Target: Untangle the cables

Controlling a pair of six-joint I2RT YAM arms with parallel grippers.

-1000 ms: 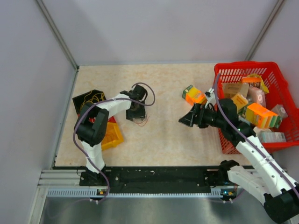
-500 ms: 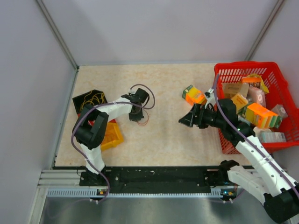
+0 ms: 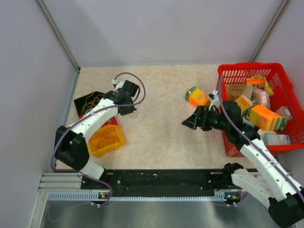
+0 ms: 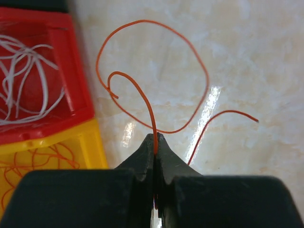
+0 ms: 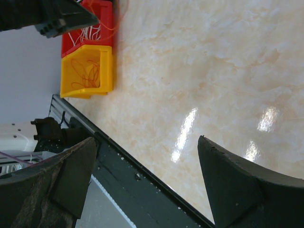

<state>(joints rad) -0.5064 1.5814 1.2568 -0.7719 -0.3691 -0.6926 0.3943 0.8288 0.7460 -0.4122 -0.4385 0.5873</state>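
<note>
- Thin orange cable (image 3: 133, 112), in the top external view, is hanging above the glossy beige marbled tabletop (image 3: 161, 80), close to the bins. The left gripper (image 3: 128, 110) is pinching it.
- A black square plastic bin (image 3: 80, 102) is holding thin yellow cables (image 3: 95, 99). A yellow plastic bin (image 3: 107, 138) is sitting nearer the arm bases.
- A red lattice plastic basket (image 3: 247, 67) on the right is holding assorted cartons. An orange-and-green carton (image 3: 196, 96) is lying outside it.
- The right gripper (image 3: 189, 121) is hovering near that carton, its jaws standing wide with nothing between them.
- In the left wrist view, the black fingers are clamping the thin orange cable. The cable is curling into one wide loop with a small hook inside it, above the tabletop.
- A smooth red plastic bin (image 4: 80, 80) is holding loose white cables (image 4: 23, 80). The yellow plastic bin touching it is holding curly orange cables (image 4: 42, 164).
- In the right wrist view, the wide-apart black fingers are hanging over the shiny tabletop beside a black metal rail (image 5: 137, 173).
- Far off in that view, the two bins are standing side by side, touching, with their cables showing.
</note>
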